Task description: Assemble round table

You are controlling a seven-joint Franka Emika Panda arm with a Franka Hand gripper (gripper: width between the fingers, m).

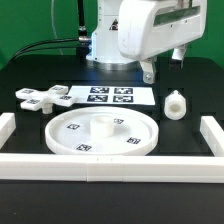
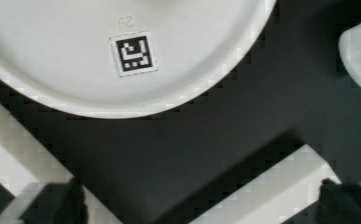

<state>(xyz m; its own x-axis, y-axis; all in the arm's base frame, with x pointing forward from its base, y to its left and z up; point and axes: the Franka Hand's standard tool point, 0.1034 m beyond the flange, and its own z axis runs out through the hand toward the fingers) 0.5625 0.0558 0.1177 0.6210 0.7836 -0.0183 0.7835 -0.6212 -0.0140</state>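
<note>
The large rimmed round disc [image 1: 100, 133] lies flat at the front middle of the black table, tags facing up. In the wrist view it [image 2: 124, 50] shows with one tag. The short cylindrical post [image 1: 176, 103] lies on its side to the disc's right in the exterior view; only its edge [image 2: 360, 58] shows in the wrist view. The cross-shaped four-arm piece [image 1: 40, 98] lies at the exterior view's left. My gripper [image 1: 160, 64] hangs high above the table, in front of the post. In the wrist view my gripper [image 2: 198, 205] is open and empty, its dark fingertips [image 2: 52, 205] wide apart.
The marker board [image 1: 108, 95] lies behind the disc. White border rails run along the front [image 1: 110, 170], the left [image 1: 5, 125] and the right [image 1: 213, 135]. A rail [image 2: 248, 185] crosses the wrist view between my fingertips. The arm's base stands at the back.
</note>
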